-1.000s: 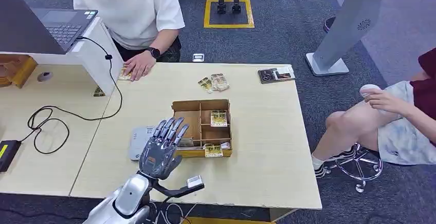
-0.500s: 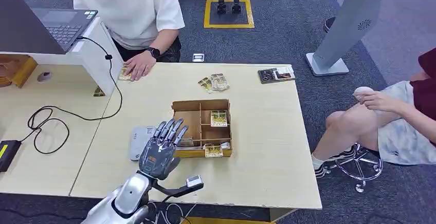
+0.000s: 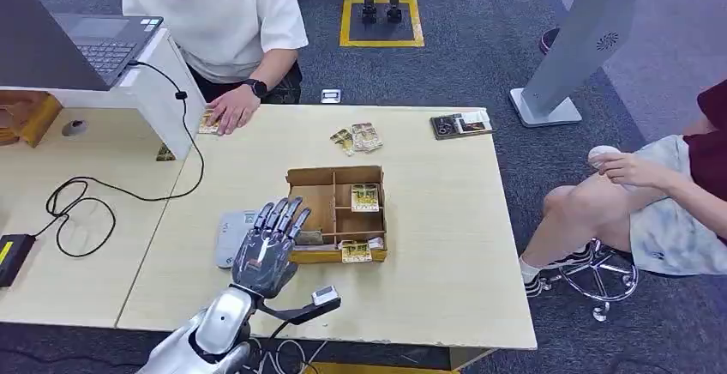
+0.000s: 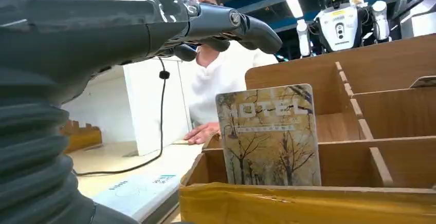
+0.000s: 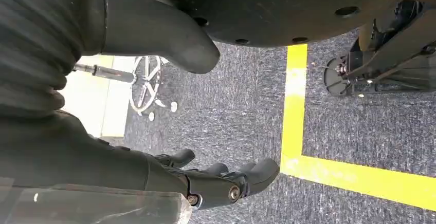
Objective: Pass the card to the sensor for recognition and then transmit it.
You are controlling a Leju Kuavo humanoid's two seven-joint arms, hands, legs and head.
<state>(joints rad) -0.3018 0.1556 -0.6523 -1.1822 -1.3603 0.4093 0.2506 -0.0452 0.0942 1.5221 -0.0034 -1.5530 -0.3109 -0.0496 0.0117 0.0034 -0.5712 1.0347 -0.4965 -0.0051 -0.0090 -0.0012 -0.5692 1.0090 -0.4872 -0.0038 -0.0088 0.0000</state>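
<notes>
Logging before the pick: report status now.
Left robot hand open, above the box's near-left corner. Right robot hand open, hanging over the floor. Card upright in wooden box. Sensor beside box; nothing blocking.

card point(image 4: 269, 134): yellow, bare-tree print | box point(image 3: 336, 212): brown | table point(image 3: 446, 245): pale wood
</notes>
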